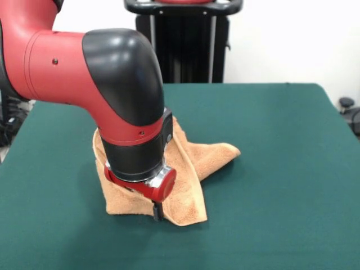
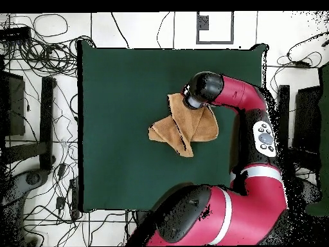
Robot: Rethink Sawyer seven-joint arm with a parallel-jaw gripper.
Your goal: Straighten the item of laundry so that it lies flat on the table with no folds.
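On the wide dark green felt-topped desk (image 1: 281,169), the orange-tan terry-cloth towel (image 1: 194,163) lies bunched and folded; flattening remains. Claw (image 1: 157,211) state: cannot tell.

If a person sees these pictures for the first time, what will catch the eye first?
First comes the big red and black arm, reaching down over the middle of the green table in the front view. Right under it lies the orange-tan towel, crumpled and folded over itself, with one corner sticking out to the side. The hand is down at the towel's near edge; its fingers are not clear.
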